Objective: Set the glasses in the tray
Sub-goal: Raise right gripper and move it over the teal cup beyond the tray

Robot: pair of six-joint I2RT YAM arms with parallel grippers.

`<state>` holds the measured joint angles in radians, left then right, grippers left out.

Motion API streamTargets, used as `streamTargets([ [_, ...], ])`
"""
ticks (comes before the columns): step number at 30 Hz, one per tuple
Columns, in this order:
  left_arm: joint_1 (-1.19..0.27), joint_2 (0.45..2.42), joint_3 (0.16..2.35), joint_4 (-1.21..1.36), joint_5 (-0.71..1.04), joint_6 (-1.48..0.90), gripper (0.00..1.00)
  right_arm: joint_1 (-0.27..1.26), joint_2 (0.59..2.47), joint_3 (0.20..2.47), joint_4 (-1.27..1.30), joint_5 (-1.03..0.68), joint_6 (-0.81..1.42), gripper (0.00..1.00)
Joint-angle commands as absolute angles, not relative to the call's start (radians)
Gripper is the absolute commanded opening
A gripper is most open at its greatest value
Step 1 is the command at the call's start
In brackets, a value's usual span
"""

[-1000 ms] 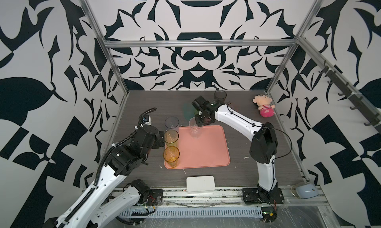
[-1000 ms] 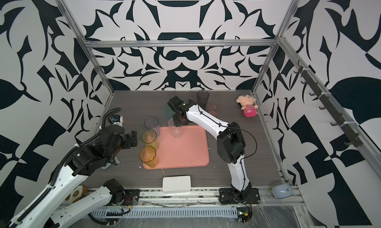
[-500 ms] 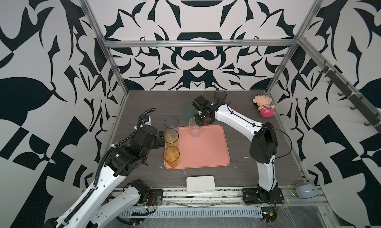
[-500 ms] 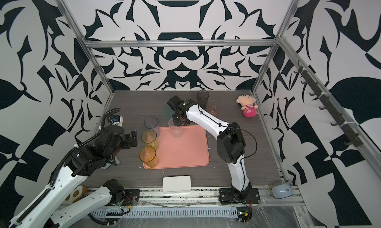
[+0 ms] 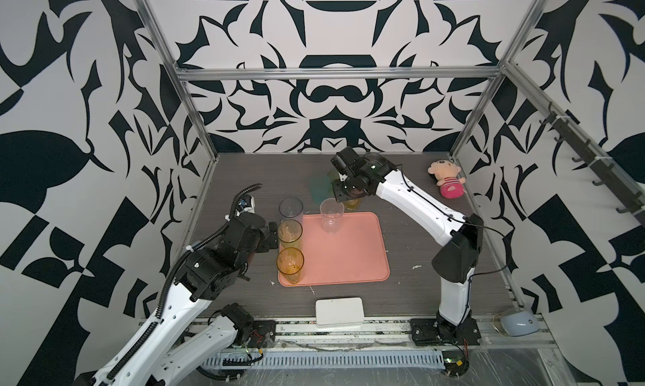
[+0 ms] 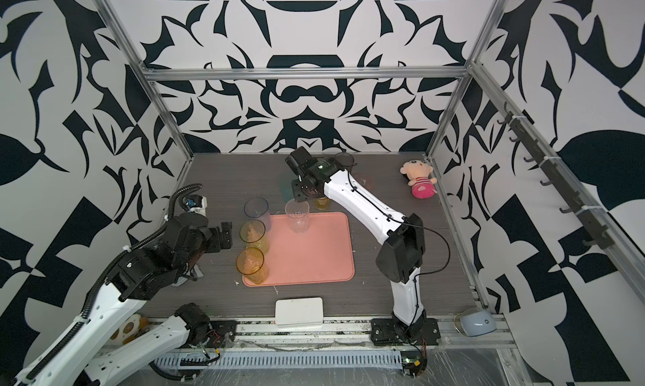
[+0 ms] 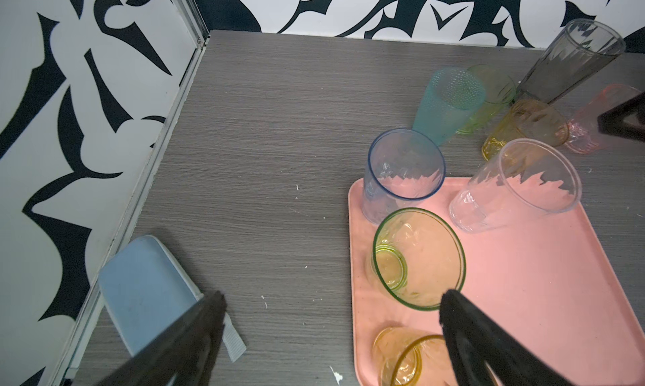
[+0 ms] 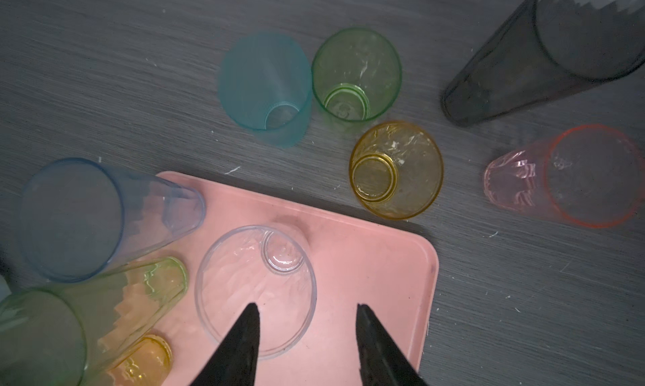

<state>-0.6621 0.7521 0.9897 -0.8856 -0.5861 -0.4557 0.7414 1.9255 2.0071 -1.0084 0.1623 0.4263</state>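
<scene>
The glasses [image 7: 419,258] stand in two groups, all upright, mouths up. Nearest, four are on the tray [image 5: 349,255]: an amber glass [image 5: 290,264] at its near-left corner, a yellow-green glass [image 5: 289,232] along its left edge, a blue glass [image 5: 290,208] at its far-left corner, and a clear glass [image 5: 331,216] at its far edge.

The left gripper [image 7: 333,297] hangs at the tray's left edge, jaws spread wide and empty. The right gripper [image 8: 305,309] is above the clear glass, jaws apart on either side of its rim, pinching nothing.

Past the far edge, five more stand on the tabletop [image 8: 104,52]. A loose amber glass [image 8: 396,169] is just off the tray. Farther back are a green glass [image 8: 356,75], a teal glass [image 8: 265,87], a pink glass [image 8: 565,176] and a grey glass [image 8: 544,52].

The next grasp likely turns on the pink glass. It sits beyond the clear glass, toward the right, axis vertical, and the right arm is much nearer to it than the left.

The right wrist view shows all five loose glasses, with open tabletop around the amber one. In both top views the right arm hides much of that group.
</scene>
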Motion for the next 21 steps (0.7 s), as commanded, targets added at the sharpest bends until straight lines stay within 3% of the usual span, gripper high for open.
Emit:
streamTargets([
  [1,-0.66,0.743,0.979,-0.884,-0.594,-0.46,1.0,0.746,1.881,2.072,-1.046,0.184,0.406,0.5],
  [9,-0.66,0.732,0.978,-0.882,-0.6,-0.46,0.99,0.746,1.892,2.195,-1.042,0.183,0.354,0.5],
  [21,-0.66,0.727,0.976,-0.882,-0.606,-0.46,1.0,0.721,2.08,2.453,-1.039,0.235,0.268,0.49],
])
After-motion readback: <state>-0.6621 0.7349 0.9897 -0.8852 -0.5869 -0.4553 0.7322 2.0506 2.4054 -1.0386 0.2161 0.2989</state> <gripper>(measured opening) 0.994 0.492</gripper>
